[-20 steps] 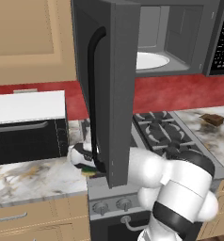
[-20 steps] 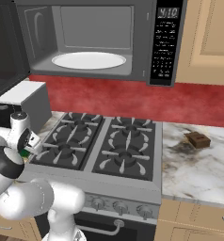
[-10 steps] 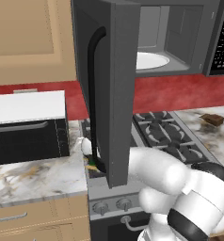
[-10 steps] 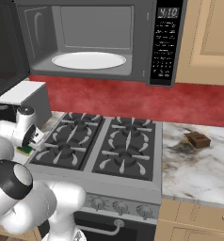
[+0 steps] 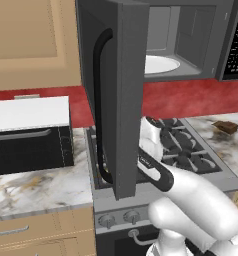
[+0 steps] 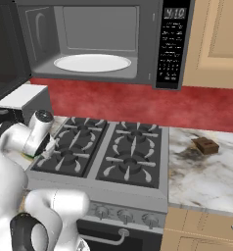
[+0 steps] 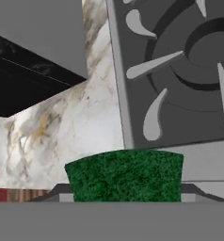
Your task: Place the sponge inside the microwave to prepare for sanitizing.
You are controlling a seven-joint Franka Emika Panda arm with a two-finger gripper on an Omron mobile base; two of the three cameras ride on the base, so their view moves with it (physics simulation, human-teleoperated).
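Note:
The green sponge [image 7: 125, 175] sits between my gripper's [image 7: 125, 192] two dark fingertips, with the gripper shut on it above the marble counter beside the stove's left edge. In the right base view the gripper [image 6: 46, 149] hangs low at the stove's front left corner. The microwave [image 6: 94, 39] is mounted above the stove with its cavity open and a white round plate [image 6: 91, 62] inside. Its door [image 5: 121, 100] stands swung out with the curved black handle facing me. That door hides the gripper in the left base view, where the white wrist [image 5: 152, 131] shows just past its edge.
A black oven box with a white top [image 5: 28, 135] stands on the counter left of the stove [image 6: 113, 152]. A small brown object [image 6: 205, 145] lies on the marble counter to the right. The open door juts out over the stove's left side.
The arm has swung right and risen, carrying the sponge from beside the oven box to behind the open door at the stove's left edge. The jaws hold as before.

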